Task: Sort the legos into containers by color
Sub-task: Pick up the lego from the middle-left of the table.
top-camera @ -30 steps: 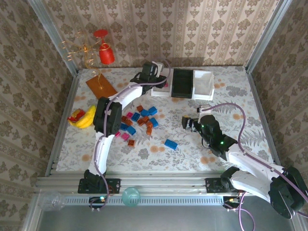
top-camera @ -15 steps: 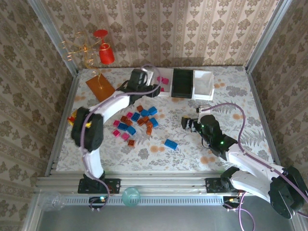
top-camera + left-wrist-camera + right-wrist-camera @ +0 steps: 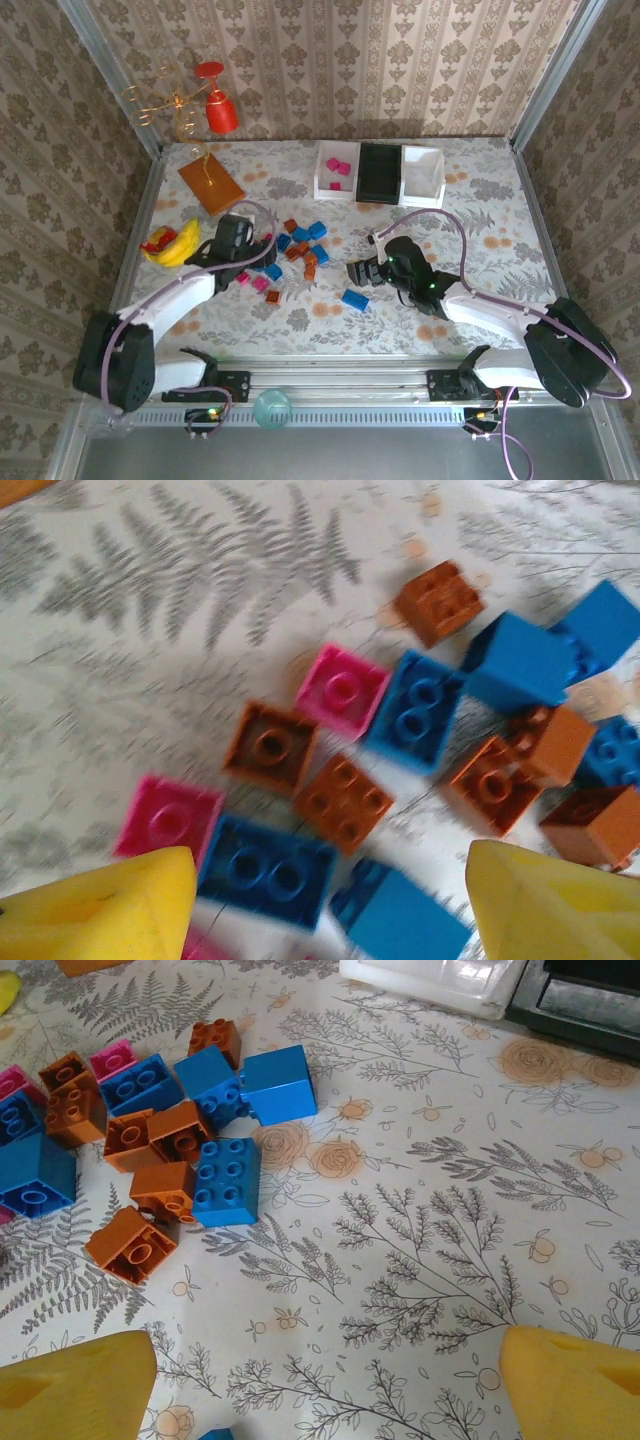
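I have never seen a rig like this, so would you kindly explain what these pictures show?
Two robot arms are bolted at the near edge of a table. The wide picture looks down from above and behind them. The other two come from a camera on each wrist, where the yellow shapes are that arm's own fingers. The left tool hovers over a pile of pink, blue and orange legos. The right tool is near a lone blue brick. Both tools are open and hold nothing. At the back stand a white tray holding pink bricks, a black tray and a second white tray. A toy banana and an orange board lie to the left.
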`<state>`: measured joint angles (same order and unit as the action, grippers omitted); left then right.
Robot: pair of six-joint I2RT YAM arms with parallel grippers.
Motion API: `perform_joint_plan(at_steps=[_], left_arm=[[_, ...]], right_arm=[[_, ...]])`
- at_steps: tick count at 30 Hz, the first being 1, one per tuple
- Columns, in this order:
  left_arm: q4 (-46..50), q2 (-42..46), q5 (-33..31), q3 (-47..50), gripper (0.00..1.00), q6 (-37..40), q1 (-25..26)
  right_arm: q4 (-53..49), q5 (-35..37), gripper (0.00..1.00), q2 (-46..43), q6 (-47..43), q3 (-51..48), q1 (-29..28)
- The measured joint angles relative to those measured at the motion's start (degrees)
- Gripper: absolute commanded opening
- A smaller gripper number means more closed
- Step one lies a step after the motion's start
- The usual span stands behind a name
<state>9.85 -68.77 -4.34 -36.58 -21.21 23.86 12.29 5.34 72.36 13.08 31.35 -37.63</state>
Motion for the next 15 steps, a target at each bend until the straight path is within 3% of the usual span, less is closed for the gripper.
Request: perform_joint_plan(at_steps=[5, 15], left_arm=[[4.90, 6.19, -1.29, 3.30, 0.70, -3.87, -2.93], [8.17, 2.86, -1.53, 4.39, 0.61, -7.13, -3.91]], right_arm=[[-0.02, 0.02, 0.91, 0.70, -0.15, 0.11, -0.13], [-0.04, 0.44, 0.91, 1.20, -0.07, 0.22, -0.13]])
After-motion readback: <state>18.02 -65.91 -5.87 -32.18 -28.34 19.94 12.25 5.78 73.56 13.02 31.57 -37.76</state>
